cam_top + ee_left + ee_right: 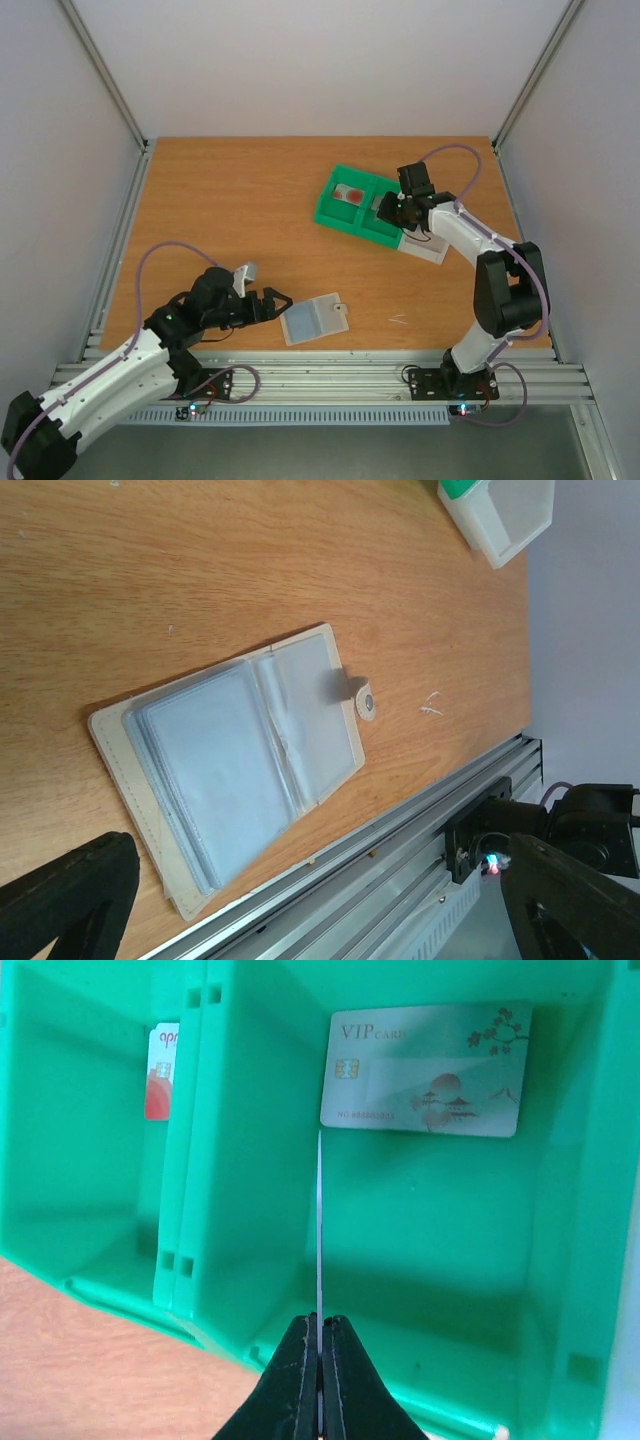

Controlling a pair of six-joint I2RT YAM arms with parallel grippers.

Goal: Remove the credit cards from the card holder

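Right gripper (pixel 320 1365): clamped shut on a thin card, low over the tray.
Held card (pixel 318 1220): seen edge-on, standing straight out from the fingertips; its face does not show.
Grip risk: only the card's near edge sits between the tips, so a jolt could swing it or let it slip.
Tray (pixel 190 1160): green, with two compartments. The VIP card (pixel 425 1070) lies flat in the one under the held card, and a red card (pixel 160 1075) is in the other.
Drop risk: let go on edge, the held card may lean on a wall or the divider instead of lying flat.
Bump risk: the tips are close to the near wall, so going lower could shove the tray into the white tray (pixel 425 248) just beside it.
Holder (pixel 230 770): lies open on the table (pixel 220 200), well apart from the tray. Its clear sleeves look empty, though I cannot be sure.
Left gripper (pixel 272 303): wide open, holding nothing, just beside the holder.
Holder risk: nothing pins it, so a nudge would slide it.
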